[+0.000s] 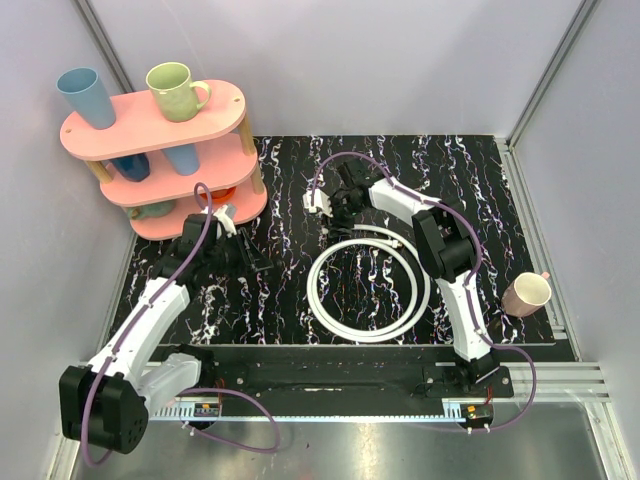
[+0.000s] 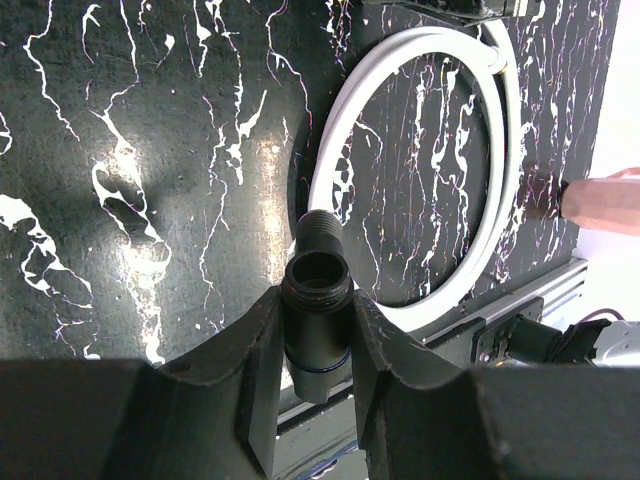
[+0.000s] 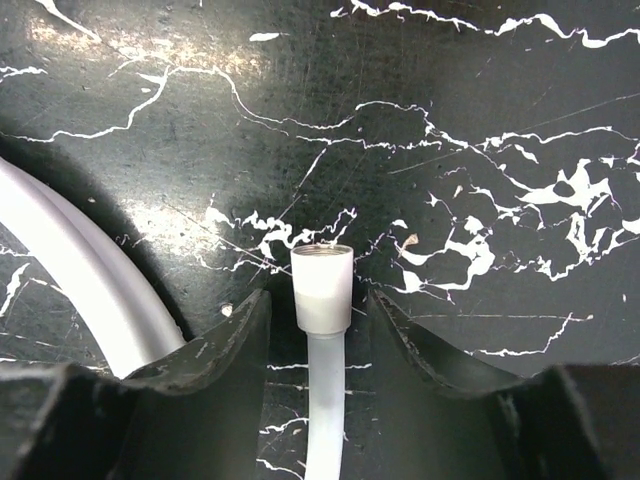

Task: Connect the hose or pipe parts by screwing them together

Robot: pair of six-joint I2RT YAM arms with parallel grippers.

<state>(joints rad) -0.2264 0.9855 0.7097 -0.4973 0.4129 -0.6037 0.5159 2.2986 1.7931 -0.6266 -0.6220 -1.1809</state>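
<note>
A white hose (image 1: 370,330) lies coiled on the black marbled table (image 1: 470,180), right of centre. One end of it, a silvery-white screw fitting (image 3: 322,285), stands between the fingers of my right gripper (image 3: 320,297). The jaws are open, with a gap on each side of the fitting. Another stretch of the hose (image 3: 70,260) curves past on the left. My left gripper (image 2: 315,303) is shut on a short black threaded pipe fitting (image 2: 316,300), its open threaded mouth pointing towards the hose coil (image 2: 335,150). In the top view the left gripper (image 1: 250,258) is left of the coil and the right gripper (image 1: 347,208) is behind it.
A pink three-tier shelf (image 1: 225,100) with several cups stands at the back left, close to the left arm. A pink cup (image 1: 527,293) sits at the table's right edge. A metal rail (image 1: 330,375) runs along the near edge. Grey walls enclose the table.
</note>
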